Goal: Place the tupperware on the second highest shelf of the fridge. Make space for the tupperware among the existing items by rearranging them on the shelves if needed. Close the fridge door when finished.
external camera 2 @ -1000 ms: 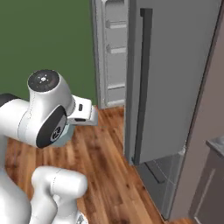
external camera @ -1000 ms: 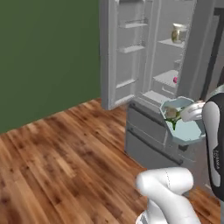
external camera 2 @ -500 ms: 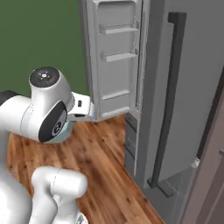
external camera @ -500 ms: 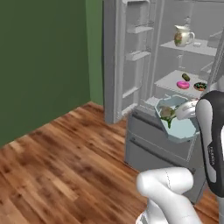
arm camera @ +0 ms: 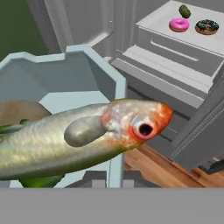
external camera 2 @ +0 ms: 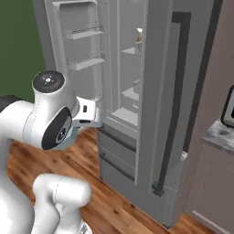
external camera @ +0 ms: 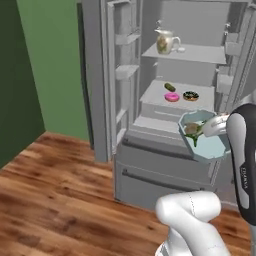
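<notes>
Both base views have shifted since the earlier frames, so the camera has been driven nearer to the fridge (external camera: pixel 165 100), and its open inside is now seen more from the front; the tupperware (external camera: pixel 202 136) was held before the arm then and is held there now. The gripper itself is seen at the right rim of the tupperware in the left base view, so its white fingers can be seen, and it is closed on the tupperware, which is kept up in the air in front of the lower drawers.

In the hand view the tupperware (arm camera: pixel 65 87) is seen from very near, with a silver fish (arm camera: pixel 87 135) with an orange head lying in it over something brown and green.

On the upper shelf (external camera: pixel 200 52) a cream jug (external camera: pixel 165 42) is standing upright; on the shelf below (external camera: pixel 155 97) a pink donut (external camera: pixel 172 97), a chocolate donut (external camera: pixel 190 95) and a small green pickle (external camera: pixel 170 87) are lying near each other, apart.

The floor (external camera: pixel 55 195) is made of brown wooden planks; a green wall (external camera: pixel 50 65) is seen to the left of the fridge; in the right base view the open door with its dark handle (external camera 2: pixel 176 100) and a corner of a counter (external camera 2: pixel 219 135) are seen.
</notes>
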